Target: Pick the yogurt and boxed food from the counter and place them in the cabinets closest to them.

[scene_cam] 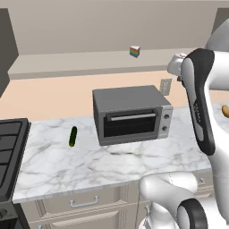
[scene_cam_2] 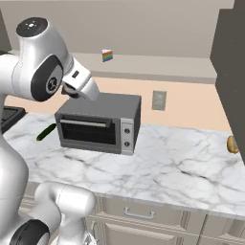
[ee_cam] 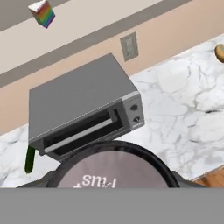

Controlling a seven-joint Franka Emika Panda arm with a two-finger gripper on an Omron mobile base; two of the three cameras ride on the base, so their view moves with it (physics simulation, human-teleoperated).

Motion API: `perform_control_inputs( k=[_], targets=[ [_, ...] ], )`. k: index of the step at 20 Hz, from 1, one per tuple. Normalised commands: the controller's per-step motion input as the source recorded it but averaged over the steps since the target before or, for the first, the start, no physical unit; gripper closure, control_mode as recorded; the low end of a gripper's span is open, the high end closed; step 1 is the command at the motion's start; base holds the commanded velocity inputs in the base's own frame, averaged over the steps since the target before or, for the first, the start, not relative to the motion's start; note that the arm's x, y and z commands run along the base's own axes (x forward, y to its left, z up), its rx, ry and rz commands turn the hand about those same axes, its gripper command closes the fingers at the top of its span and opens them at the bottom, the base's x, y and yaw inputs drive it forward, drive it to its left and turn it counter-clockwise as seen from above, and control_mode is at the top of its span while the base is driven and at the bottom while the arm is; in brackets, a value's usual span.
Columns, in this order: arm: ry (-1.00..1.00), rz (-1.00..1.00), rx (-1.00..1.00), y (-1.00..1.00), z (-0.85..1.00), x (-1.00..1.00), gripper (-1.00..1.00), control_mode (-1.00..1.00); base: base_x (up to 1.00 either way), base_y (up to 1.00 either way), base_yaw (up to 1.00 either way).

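Cooktop: a dark cooktop [scene_cam: 10,152] lies at the left edge of the left base view, at the left end of the counter [scene_cam: 89,165].
Cucumber: a small green cucumber [scene_cam: 73,136] lies flat on the marble between the cooktop and the toaster oven, touching neither. In the hand view it is in the lower left [ee_cam: 29,159].
Toaster oven: a grey toaster oven [scene_cam: 129,114] stands on the counter in the middle of the frame. Its glass door is closed, and its knobs are on its right side.
Rainbow cube: a small striped cube [scene_cam: 134,51] sits on the beige shelf [scene_cam: 67,62] above and behind the oven, in the upper middle of the frame.
Yogurt: the yogurt [ee_cam: 113,170] is at the bottom centre of the hand view, a round pale lid with a dark rim and some letters, very close to the camera, in front of the oven.
Gripper: my gripper [scene_cam_2: 72,91] hangs in the upper left of the right base view, in front of the oven. It is pinching the yogurt, though the cup hides my finger tips.
Wall socket: a grey socket plate [scene_cam_2: 159,100] is on the peach wall, right of the oven.
Orange item: an orange-brown thing [scene_cam_2: 232,143] lies on the counter at the right edge. I cannot tell what it is.
Cabinet door: a tall grey-brown cabinet door [scene_cam_2: 232,62] stands at the right edge, above the orange item.
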Motion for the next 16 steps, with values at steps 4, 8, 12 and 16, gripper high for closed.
perform_control_inputs(
  k=[4,8,12,16],
  targets=[
    [-0.07,0.00,0.00,0.00,0.19,0.05,1.00,-1.00,0.00,0.00,0.00],
    [-0.05,0.00,0.00,-0.02,0.15,0.17,1.00,-1.00,0.00,0.00,0.00],
    [0.00,0.00,0.00,-0.11,0.10,0.28,1.00,-1.00,0.00,0.00,0.00],
    [0.00,0.00,0.00,-0.15,0.11,0.32,1.00,-1.00,0.00,0.00,0.00]
  ],
)
